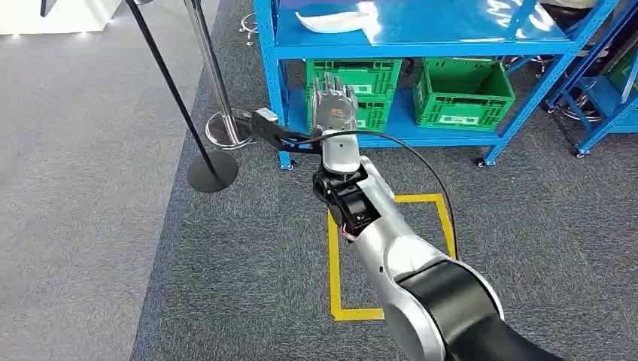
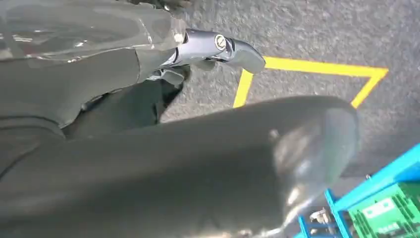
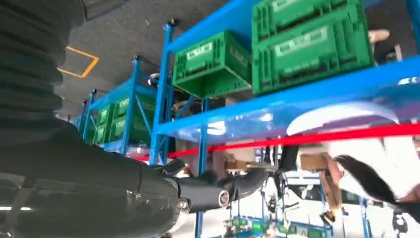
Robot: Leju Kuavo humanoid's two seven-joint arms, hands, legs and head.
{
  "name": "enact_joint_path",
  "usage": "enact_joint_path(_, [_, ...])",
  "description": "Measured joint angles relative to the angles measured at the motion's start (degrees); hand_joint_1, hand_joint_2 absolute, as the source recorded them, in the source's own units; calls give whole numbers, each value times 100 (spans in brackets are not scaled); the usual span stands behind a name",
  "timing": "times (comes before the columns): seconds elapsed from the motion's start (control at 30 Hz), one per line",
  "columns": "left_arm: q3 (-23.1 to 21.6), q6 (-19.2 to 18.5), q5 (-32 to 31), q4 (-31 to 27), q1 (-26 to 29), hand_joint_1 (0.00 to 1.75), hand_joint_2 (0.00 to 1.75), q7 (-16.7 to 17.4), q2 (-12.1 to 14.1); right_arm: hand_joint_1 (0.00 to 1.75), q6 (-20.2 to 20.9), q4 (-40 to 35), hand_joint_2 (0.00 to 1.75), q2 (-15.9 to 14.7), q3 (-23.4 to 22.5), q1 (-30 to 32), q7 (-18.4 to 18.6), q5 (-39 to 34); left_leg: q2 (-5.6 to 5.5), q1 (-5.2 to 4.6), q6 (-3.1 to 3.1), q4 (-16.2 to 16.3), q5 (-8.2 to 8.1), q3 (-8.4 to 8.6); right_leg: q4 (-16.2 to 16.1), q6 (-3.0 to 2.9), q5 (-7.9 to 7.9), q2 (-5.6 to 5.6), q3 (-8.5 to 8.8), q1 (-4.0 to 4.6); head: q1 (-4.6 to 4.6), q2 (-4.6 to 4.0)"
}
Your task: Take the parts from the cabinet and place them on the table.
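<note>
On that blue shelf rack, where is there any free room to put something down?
The upper shelf is mostly bare to the right of the white part. The lower shelf is crowded: three green crates, two of them stacked, nearly fill it, leaving a narrow gap between them, near the raised right hand.

Grey carpet floor [image 1: 226,286] carries a yellow taped square [image 1: 334,271]; two stanchion poles stand on round bases, one black [image 1: 213,171], one chrome [image 1: 228,128], left of it
</note>
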Motion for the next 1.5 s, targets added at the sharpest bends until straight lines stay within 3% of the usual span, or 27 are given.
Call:
enact_joint_path(0.07, [-4,-50,-11,0,20,0,0,2,-13,0,9,28,175,-59,-4,113,2,0,-19,0,-7,-3,-143,105,788,24,-171,-5,-559,1,0,0])
enact_joint_path(0.1, [-2,-81,-11,0,43,0,0,0,-11,0,11,41,175,-70,-9,160,0,0,-30,0,-18,2,-197,167,834,28,-7,-6,-713,0,0,0])
enact_joint_path(0.2, [-4,-94,-9,0,58,0,0,0,-13,0,9,41,175,-61,-9,123,-11,0,-49,1,-72,53,-351,340,-380,54,1111,-14,-524,-12,0,0])
enact_joint_path(0.23, [-4,-94,-9,0,58,0,0,0,-18,0,11,44,175,-61,-9,101,-11,0,-54,-2,-103,102,-406,346,-724,51,1313,-21,-479,-23,2,0])
enact_joint_path(0.37, [-4,-96,-9,0,73,0,0,0,-9,0,18,52,175,-63,-17,96,-9,0,-78,-30,-173,176,-498,333,-791,-103,1155,-4,-368,15,-13,0])
enact_joint_path(0.4, [-4,-96,-9,-2,52,0,0,2,0,0,18,46,175,-37,-20,61,-9,0,-82,-29,-187,199,-559,337,-798,-142,1140,-2,-312,-60,-9,0])
enact_joint_path(0.47, [-9,-96,-7,-7,35,0,0,2,-15,0,15,22,175,-13,-22,-5,-9,0,55,-28,-278,476,-632,205,-816,-221,1071,-23,-187,-75,-68,0])
enact_joint_path(0.57, [-17,-87,-20,-7,31,0,0,9,-20,0,20,22,175,-33,-33,-28,-9,-4,189,84,-395,1872,-957,-658,-830,-226,895,-31,33,-90,-61,0])
enact_joint_path(0.63, [-17,-87,-24,-4,38,0,0,42,-33,0,22,22,175,-52,-46,-1,-9,-7,195,110,-392,1966,-642,-933,-833,-211,746,-27,224,-94,-59,0])
enact_joint_path(0.67, [-17,-87,-24,-4,37,0,0,48,-33,0,20,22,175,-52,-50,-4,-9,-7,193,109,-380,1705,-401,-878,-837,-206,690,-23,305,-94,-59,0])
enact_joint_path(0.73, [-17,-87,-24,-4,37,0,0,59,-33,0,9,20,175,-48,-59,-18,-9,-7,183,71,-272,478,424,-447,-925,-193,524,-19,596,-84,-61,0])
enact_joint_path(0.83, [-20,-81,-26,-4,24,0,0,83,-28,0,0,22,175,-63,-70,-16,11,-7,155,-41,-93,272,236,-161,-1326,-70,526,-7,812,-151,-63,0])
enact_joint_path(0.9, [-20,-81,-31,-4,31,0,0,87,-28,0,-2,17,175,-61,-72,3,7,-7,145,-70,-39,133,152,-40,-1392,-36,597,-10,969,-143,-55,0])
enact_joint_path(0.93, [-20,-81,-28,-4,12,0,0,87,-26,0,-4,4,175,-54,-79,-18,9,-7,148,-69,48,-107,-14,203,-1264,49,795,-13,916,-131,-74,0])
enact_joint_path(0.97, [-20,-81,-26,-9,-3,0,0,87,-26,0,-9,-13,175,-44,-81,-13,9,-7,163,11,37,-268,-33,360,-923,64,922,-11,734,-144,-44,0])
enact_joint_path(1.0, [-20,-81,-26,-7,-8,0,0,87,-39,0,-11,-11,175,-68,-83,-20,13,-7,156,15,9,-363,-90,511,-382,18,1127,-32,473,-129,-37,-2])
enact_joint_path(1.03, [-20,-81,-24,-7,-9,0,0,90,-42,0,-11,-4,175,-79,-79,-18,7,-4,149,32,15,-405,-146,626,117,-13,1114,-38,148,-108,-26,0])
enact_joint_path(1.07, [-20,-76,-26,-4,-2,0,0,115,-52,0,-9,4,175,-81,-79,8,7,-4,133,35,-3,-434,-213,719,373,-16,964,-39,-73,-103,5,0])
enact_joint_path(1.13, [-17,-48,-9,-2,15,0,0,155,-87,0,-11,9,175,-131,-83,91,9,-4,80,57,-47,-438,-399,950,570,41,182,-40,-582,-95,18,0])
enact_joint_path(1.2, [-17,-37,6,-2,23,0,0,160,-98,0,-9,9,175,-142,-83,99,7,-4,38,96,-113,-432,-577,1154,277,139,-107,-42,-843,-107,22,0])
enact_joint_path(1.23, [-17,-26,11,0,26,0,0,160,-101,0,-11,9,175,-144,-83,101,7,-2,21,129,-162,-415,-682,1270,-82,177,111,-47,-870,-127,22,0])
enact_joint_path(1.27, [-17,-20,11,0,31,0,0,157,-105,0,-9,13,175,-151,-83,107,7,-2,16,160,-215,-364,-795,1356,-504,207,632,-67,-865,-166,24,0])
enact_joint_path(1.3, [-17,-11,11,0,42,0,0,153,-103,0,-9,24,175,-173,-83,137,9,0,11,158,-284,-294,-922,1358,-810,295,1384,-142,-863,-222,33,0])
enact_joint_path(1.33, [-17,4,9,0,49,0,0,151,-72,0,-9,61,175,-195,-77,144,4,2,-6,115,-349,-149,-1086,1446,-939,269,1935,-248,-881,-214,81,0])
enact_joint_path(1.37, [-17,33,-2,0,59,0,0,151,-79,0,9,61,175,-177,-74,154,4,0,-10,109,-334,-117,-1130,1382,-800,42,1738,-226,-866,-185,46,0])
enact_joint_path(1.43, [-17,111,-11,0,55,0,0,151,-72,0,-4,28,175,-168,-98,124,20,0,42,142,-353,-80,-1207,1385,-711,-30,1774,-173,-950,-186,13,0])
enact_joint_path(1.5, [-22,348,-57,0,26,0,0,166,-77,0,-15,13,175,-144,-103,82,20,0,112,164,-394,260,-1101,1163,-690,-69,1733,-100,-892,-185,4,0])
